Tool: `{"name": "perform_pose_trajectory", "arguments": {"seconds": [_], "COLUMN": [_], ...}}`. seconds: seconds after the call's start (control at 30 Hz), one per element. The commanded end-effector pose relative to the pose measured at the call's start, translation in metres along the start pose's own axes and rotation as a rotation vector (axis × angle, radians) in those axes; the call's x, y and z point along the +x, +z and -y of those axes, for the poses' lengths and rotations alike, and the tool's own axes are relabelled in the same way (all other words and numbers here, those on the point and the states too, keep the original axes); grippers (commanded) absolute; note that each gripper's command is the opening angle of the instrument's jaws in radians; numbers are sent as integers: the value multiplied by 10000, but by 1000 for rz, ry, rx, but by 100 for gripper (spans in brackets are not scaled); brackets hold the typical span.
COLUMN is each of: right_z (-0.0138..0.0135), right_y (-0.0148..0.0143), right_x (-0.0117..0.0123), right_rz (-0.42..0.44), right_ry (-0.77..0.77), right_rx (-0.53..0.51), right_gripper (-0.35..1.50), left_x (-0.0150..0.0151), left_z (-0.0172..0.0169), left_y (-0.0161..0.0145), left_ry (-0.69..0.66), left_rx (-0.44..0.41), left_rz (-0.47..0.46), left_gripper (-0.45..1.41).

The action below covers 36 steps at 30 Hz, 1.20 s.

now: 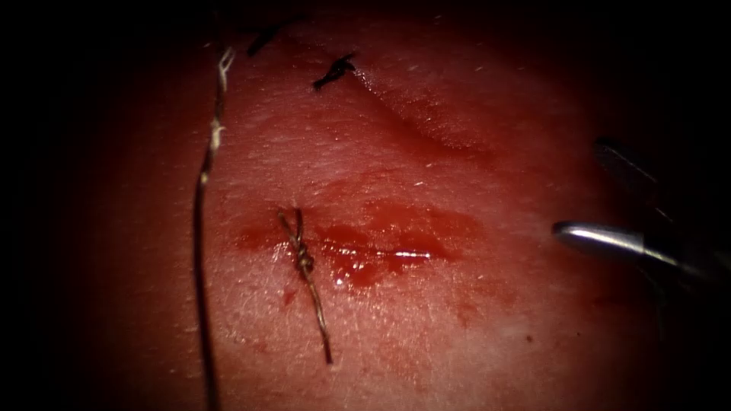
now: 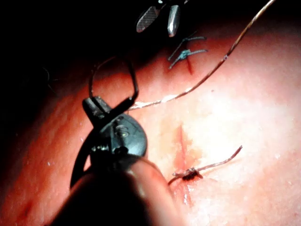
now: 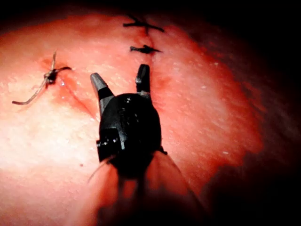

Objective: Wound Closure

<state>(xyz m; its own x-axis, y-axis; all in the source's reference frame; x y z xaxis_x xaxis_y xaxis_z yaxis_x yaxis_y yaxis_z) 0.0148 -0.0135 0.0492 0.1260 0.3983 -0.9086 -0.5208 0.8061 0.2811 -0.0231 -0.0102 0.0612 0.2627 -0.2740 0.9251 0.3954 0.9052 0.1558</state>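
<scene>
While the long thread (image 1: 199, 228) runs down the tissue (image 1: 472, 335) at the far left of the endoscope view, well apart from the cut (image 1: 381, 255), the left tool (image 2: 110, 110) holds the curved needle (image 2: 115, 75) in closed jaws, as the left wrist view shows; the grip seems to be near the end where the thread is attached, and the needle stands free above the tissue, not inside it. Further right, at the left end of the cut, sits a tied knot (image 1: 303, 259) with its two short cut ends (image 1: 320, 320), and red fluid (image 1: 358, 270) lies wet along the cut beside it. Older dark stitches (image 1: 333, 71) are seen higher up. On the right, the right tool (image 3: 122, 80) hovers with its jaws apart and holds nothing, well to the right of the cut. In my judgement, good work here means keeping the needle firmly gripped, keeping the long thread away from the finished knot, and placing any further stitch to the right of it, where the cut looks still unclosed.
</scene>
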Motion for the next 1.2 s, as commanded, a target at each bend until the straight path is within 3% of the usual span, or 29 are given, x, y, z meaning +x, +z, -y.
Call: {"name": "perform_pose_trajectory", "arguments": {"seconds": [0.03, 0.07, 0.1, 0.2, 0.33, 0.6, 0.63, 0.67, 0.8, 0.9, 1.0, 1.2], "right_z": [-9, -14, -20, -21, -15, -4, 1, 1, 16, 20, 26, 28], "right_y": [-5, -13, -27, -37, -39, -19, -13, -13, 5, 13, 22, 25], "right_x": [-3, -1, 0, 1, -1, -3, -5, -5, -9, -10, -11, -11], "right_rz": [5, 10, 25, 34, 46, 42, 47, 47, 58, 56, 55, 54], "right_ry": [-2, -2, -4, -8, -21, -24, -26, -26, -35, -37, -38, -39], "right_rx": [-6, -12, -22, -43, -70, -84, -88, -88, -62, -50, -34, -35], "right_gripper": [125, 125, 125, 125, 125, 128, 133, 133, 135, 135, 135, 135], "left_x": [1, 9, 31, 52, 108, 143, 148, 148, 136, 122, 89, 52], "left_z": [0, 6, 18, 25, 30, 38, 41, 41, 32, 21, -6, -28], "left_y": [8, 24, 60, 87, 143, 180, 182, 182, 168, 155, 129, 83], "left_ry": [-2, -2, -4, -14, -78, -117, -143, -143, -223, -239, -286, -284], "left_rx": [-1, 10, 29, 45, 79, 121, 136, 136, 136, 122, 84, 86], "left_rz": [1, -3, -16, -32, -57, -73, -78, -78, -84, -80, -82, -54], "left_gripper": [-45, -45, -45, -45, -45, -45, -15, -15, 93, 103, 128, 131]}}
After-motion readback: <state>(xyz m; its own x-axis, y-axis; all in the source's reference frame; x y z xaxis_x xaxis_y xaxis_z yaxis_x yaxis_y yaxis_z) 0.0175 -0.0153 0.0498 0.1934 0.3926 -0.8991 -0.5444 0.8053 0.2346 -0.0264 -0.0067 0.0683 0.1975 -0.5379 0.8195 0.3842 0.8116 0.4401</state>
